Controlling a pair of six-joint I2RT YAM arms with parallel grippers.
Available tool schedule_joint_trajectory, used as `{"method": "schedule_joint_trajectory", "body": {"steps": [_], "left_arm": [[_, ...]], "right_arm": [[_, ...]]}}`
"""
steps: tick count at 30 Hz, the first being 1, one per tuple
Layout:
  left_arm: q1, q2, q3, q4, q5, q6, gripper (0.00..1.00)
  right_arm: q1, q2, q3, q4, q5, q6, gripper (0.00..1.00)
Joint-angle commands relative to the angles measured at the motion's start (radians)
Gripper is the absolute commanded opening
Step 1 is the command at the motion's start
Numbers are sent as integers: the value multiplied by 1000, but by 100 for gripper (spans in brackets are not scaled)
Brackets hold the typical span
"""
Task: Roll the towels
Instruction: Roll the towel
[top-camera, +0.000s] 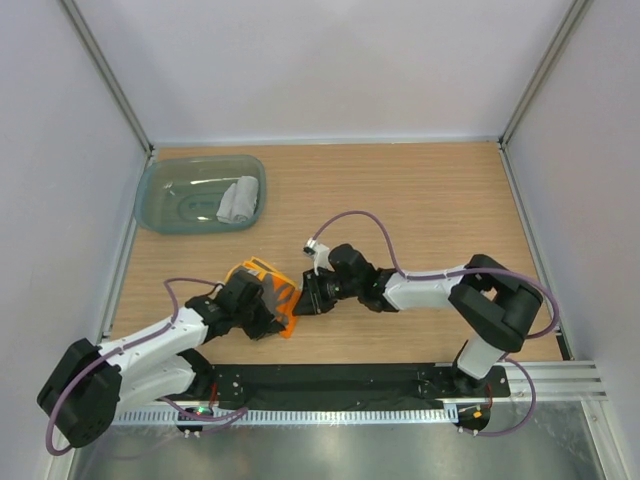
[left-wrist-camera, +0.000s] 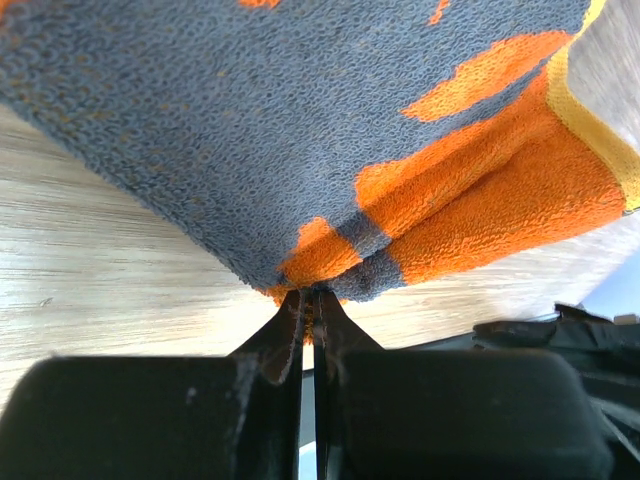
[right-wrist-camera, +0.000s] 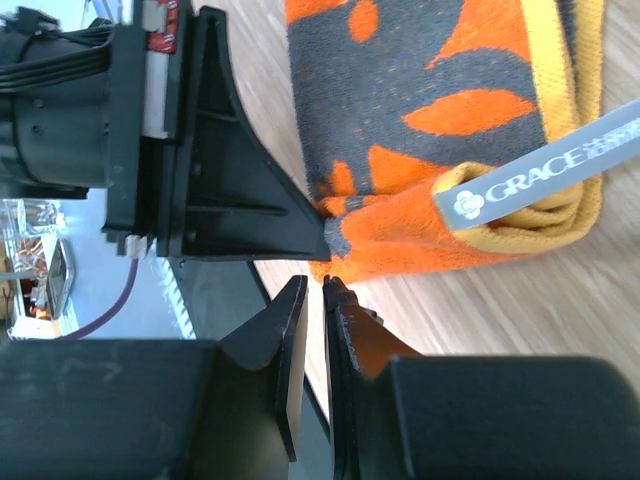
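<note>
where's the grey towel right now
The grey towel lies rolled inside the teal tub, at the far left of the table in the top view, against the tub's right wall, well away from the orange towel nearer the front.

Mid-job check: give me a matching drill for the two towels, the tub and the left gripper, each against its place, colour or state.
A grey towel
B orange towel
C tub
D left gripper

1 translucent teal
2 shut on a towel edge
3 rolled, in the tub
4 folded, outside the tub

Pairs: A-3, B-4, C-1, D-2
</note>
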Motion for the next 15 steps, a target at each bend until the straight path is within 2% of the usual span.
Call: {"method": "schedule_joint_trajectory", "body": {"steps": [1,6,15], "left_arm": [[6,23,21,-32,-29,42,0],[6,29,21,-28,-28,48,0],[6,47,20,-28,-25,63,0]], "right_arm": [[-1,55,43,55,-5,-8,19],[-12,135,126,47,-24,-22,19],[-70,222,154,105,-64,8,18]]}}
